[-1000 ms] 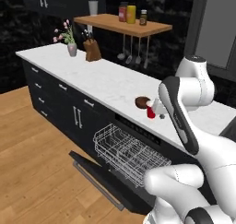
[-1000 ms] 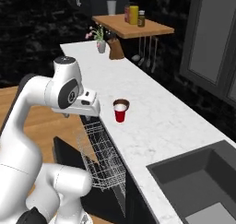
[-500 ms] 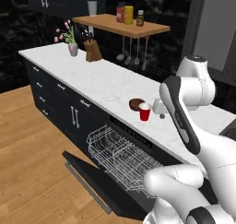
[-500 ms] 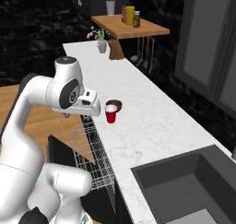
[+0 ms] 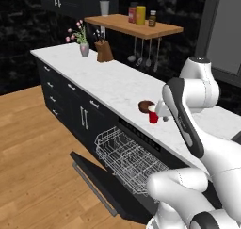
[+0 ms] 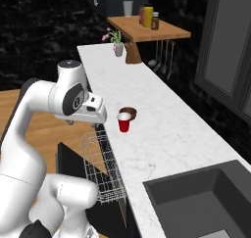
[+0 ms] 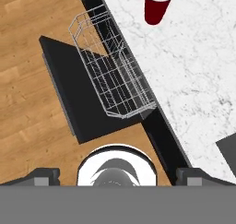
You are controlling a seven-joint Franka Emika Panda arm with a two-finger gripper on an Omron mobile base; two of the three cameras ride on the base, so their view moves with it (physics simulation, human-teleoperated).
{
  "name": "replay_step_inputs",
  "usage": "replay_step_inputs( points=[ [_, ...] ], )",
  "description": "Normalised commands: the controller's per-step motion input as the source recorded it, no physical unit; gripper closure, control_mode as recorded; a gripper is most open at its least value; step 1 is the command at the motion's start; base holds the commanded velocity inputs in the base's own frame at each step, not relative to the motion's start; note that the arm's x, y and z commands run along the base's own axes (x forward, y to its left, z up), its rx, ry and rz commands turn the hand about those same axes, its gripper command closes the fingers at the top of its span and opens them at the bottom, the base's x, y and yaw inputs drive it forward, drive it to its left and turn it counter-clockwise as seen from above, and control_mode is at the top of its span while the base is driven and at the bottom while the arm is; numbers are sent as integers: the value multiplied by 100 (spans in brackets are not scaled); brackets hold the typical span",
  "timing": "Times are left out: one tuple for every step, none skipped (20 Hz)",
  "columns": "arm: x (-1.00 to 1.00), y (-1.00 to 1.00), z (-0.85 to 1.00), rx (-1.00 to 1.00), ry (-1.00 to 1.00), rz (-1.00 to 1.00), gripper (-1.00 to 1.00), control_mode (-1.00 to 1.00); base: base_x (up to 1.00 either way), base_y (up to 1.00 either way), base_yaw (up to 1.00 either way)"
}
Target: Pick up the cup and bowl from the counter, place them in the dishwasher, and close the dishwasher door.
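Note:
The red cup (image 6: 124,122) stands upright on the white marble counter (image 6: 162,134), with the dark brown bowl (image 6: 128,112) just behind it. In the left base view the cup (image 5: 153,117) and bowl (image 5: 146,106) sit beside my forearm. My gripper (image 7: 117,174) hangs open and empty, pointing down over the floor in front of the dishwasher, left of the cup (image 7: 156,4). The dishwasher door (image 7: 73,94) lies dropped open. The white wire rack (image 7: 113,75) is pulled out over it and holds nothing.
A dark sink (image 6: 206,198) is set into the counter at the near right. At the far end stand a flower vase (image 5: 84,48) and a knife block (image 5: 104,53), under a wooden shelf (image 5: 136,26) with jars. Wooden floor (image 5: 37,143) lies left of the door.
The whole scene has shifted in both base views, so the base has driven along the counter. My arm keeps its pose and the gripper stays open. Cup and bowl have not moved on the counter.

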Motion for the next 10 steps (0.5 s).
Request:
replay_step_inputs(
  points=[
    [0,0,0,0,0,0,-100,100,17,0,8],
    [0,0,0,0,0,0,-100,100,17,0,7],
    [16,0,-15,0,0,7,-100,-100,0,0,0],
    [12,0,-11,0,0,6,-100,-100,0,0,0],
    [1,0,-4,0,0,4,-100,-100,0,0,0],
    [0,0,0,0,0,6,-100,-100,0,0,0],
    [0,0,0,0,0,6,-100,-100,0,0,0],
    [0,0,0,0,0,4,-100,-100,0,0,0],
    [0,0,0,0,0,3,-100,-100,0,0,0],
    [0,0,0,0,0,3,-100,-100,0,0,0]
  ],
)
